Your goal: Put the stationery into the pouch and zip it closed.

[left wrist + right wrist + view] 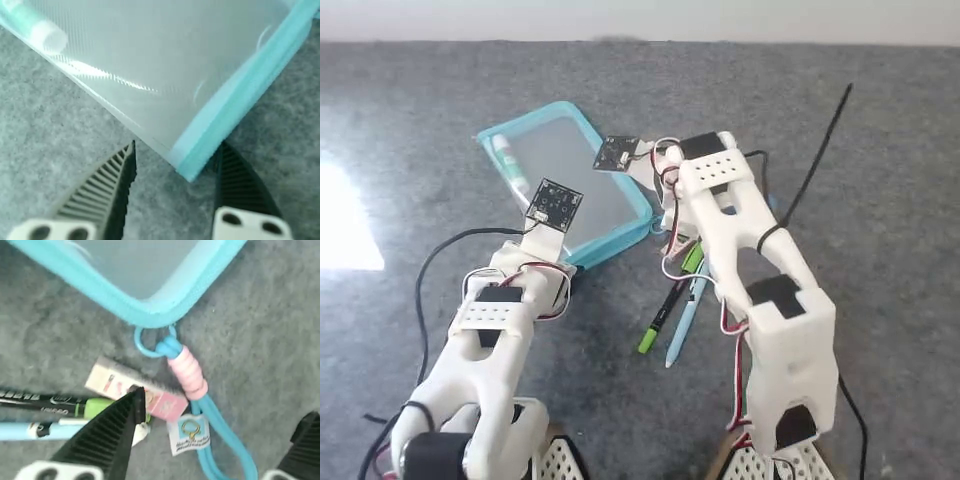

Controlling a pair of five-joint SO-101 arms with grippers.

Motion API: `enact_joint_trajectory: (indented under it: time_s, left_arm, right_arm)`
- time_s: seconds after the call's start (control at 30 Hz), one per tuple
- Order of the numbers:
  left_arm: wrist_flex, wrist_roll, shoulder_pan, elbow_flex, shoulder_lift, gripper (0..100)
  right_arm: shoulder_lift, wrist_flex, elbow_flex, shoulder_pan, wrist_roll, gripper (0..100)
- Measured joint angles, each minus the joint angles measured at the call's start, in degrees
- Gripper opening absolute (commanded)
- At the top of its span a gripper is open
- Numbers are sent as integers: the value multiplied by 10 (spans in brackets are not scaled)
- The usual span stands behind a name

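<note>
Grey felt-like cloth covers the table [880, 150], and everything lies on it. Two white arms stand side by side at its near edge: the left arm [490, 340] leans towards the near edge of the pouch, and the right arm [760, 270] stretches towards the pouch's right-hand corner.

The pouch [570, 170] lies flat near the middle of the table. It has a turquoise border around a clear, slightly frosted panel. Inside it, along the far left edge, lies a white-capped tube [508, 165].

The left end effector [176, 150] is open with its ribbed fingers set either side of one turquoise corner of the pouch; it has hold of nothing. The right end effector [225, 405] is spread wide and empty, above the pouch's other near corner and the loose stationery.

Outside the pouch, just beside its right corner, lie a black pen with green ends [665, 310] and a light blue pen [685, 325], close together and partly under the right arm.

A blue cord [220, 450] runs from a ring [147, 342] at the pouch corner through pink beads [187, 370]. An eraser in a pink and white sleeve [112, 382] lies touching the cord, by the pens' ends. A small white tag [189, 432] lies against the cord.
</note>
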Motion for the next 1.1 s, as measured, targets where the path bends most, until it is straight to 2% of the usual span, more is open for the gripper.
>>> enact_joint_trajectory:
  time_s: [0.4,0.63,0.87,0.97,1.1]
  left_arm:
    - [0,0,0,0,0,242]
    - [0,0,0,0,0,242]
    - [0,0,0,0,0,244]
    - [0,0,-1,0,0,246]
    - [8,15,-38,1,-53,246]
  right_arm:
    - [84,-53,-46,-2,0,429]
    - [105,-50,-58,-2,0,155]
    - [107,1,-77,2,-4,1]
    - [107,29,-79,3,-62,6]
    - [98,81,-95,1,-138,8]
